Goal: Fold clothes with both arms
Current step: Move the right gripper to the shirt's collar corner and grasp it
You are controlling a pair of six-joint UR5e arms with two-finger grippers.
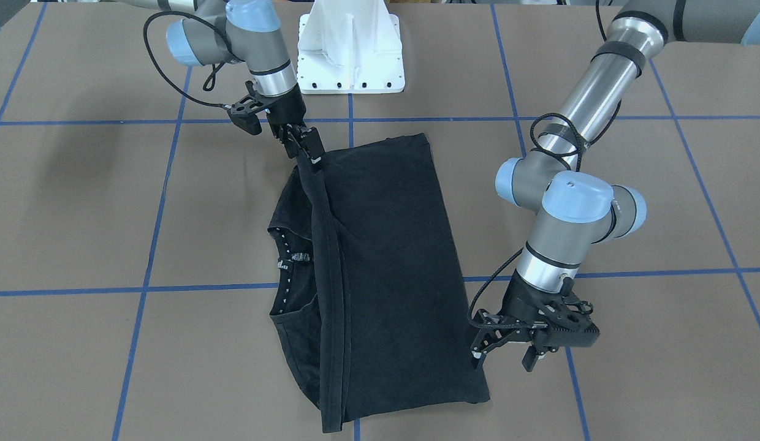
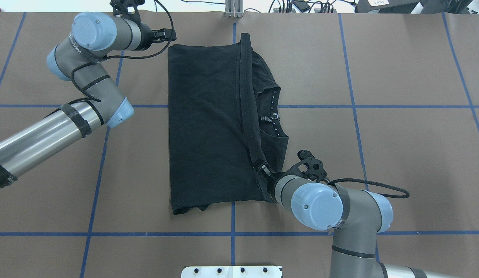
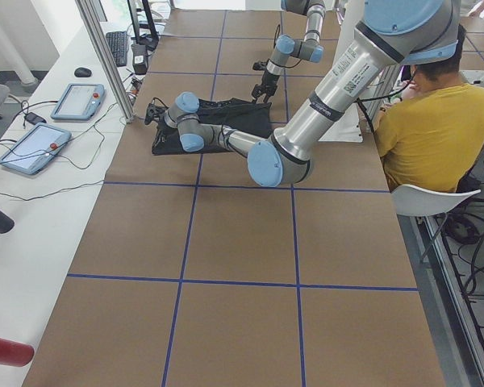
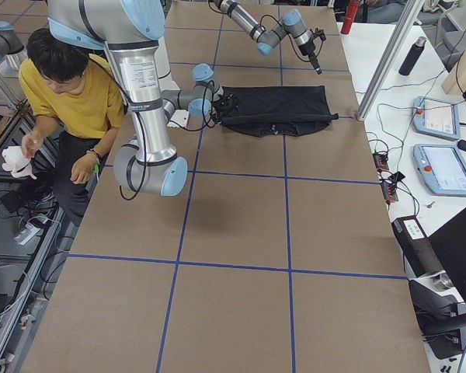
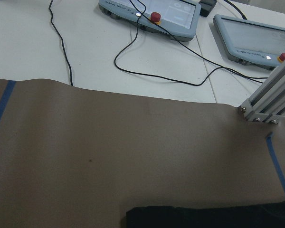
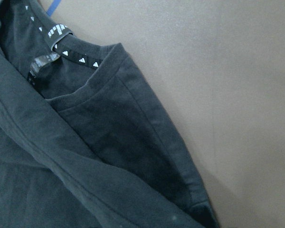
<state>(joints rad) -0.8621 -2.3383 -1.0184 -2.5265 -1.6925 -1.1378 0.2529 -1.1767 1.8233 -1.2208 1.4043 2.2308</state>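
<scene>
Black T-shirt (image 1: 380, 257) folded on brown counter (image 1: 631, 380). Right end effector (image 1: 309, 147) closing on hem corner; left end effector (image 1: 499, 346) apart, just beside shirt's edge.

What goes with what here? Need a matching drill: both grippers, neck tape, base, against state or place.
Things:
1. left gripper
2. right gripper
3. neck tape
4. base

States or places:
A. white, at the robot's side of the table
B. fingers closing on a hem corner of the T-shirt
C. open, beside the T-shirt's edge, holding nothing
D. showing beside the folded-over layer, not covered

Pairs: 1-C, 2-B, 3-D, 4-A
</scene>
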